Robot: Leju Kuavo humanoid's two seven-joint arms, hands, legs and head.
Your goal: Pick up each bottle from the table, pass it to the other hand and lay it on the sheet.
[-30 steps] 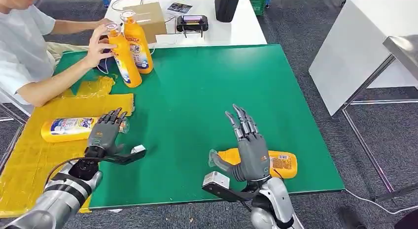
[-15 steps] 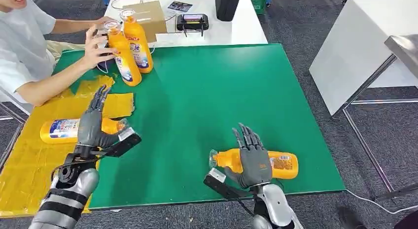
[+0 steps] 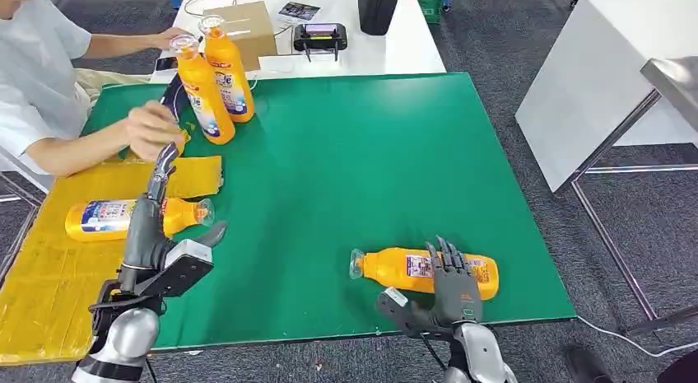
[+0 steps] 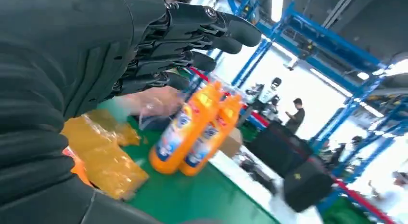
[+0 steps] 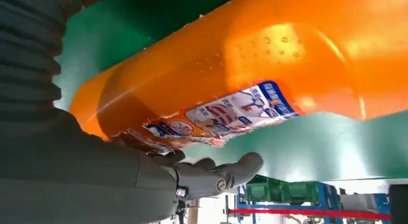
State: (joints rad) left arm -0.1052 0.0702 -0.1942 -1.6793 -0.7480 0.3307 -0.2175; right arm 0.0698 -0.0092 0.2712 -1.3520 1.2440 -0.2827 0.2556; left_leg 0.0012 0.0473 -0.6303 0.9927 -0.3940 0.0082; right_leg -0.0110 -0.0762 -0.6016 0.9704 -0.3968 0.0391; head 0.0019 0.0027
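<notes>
Right hand [image 3: 455,282], lowered since a second ago, now rests spread over the lying bottle [image 3: 424,272] near the table's [image 3: 346,152] front edge, grasp not yet closed. Left hand [image 3: 148,226], spread and empty, has lifted above the sheet [image 3: 49,276], awaiting the handover.

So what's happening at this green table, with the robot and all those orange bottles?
The robot's right hand rests over an orange bottle lying near the green table's front edge, apparently about to grip it. Its left hand hangs open beside another bottle lying on the yellow sheet. Across the table, a person's hand is near two upright bottles.
</notes>
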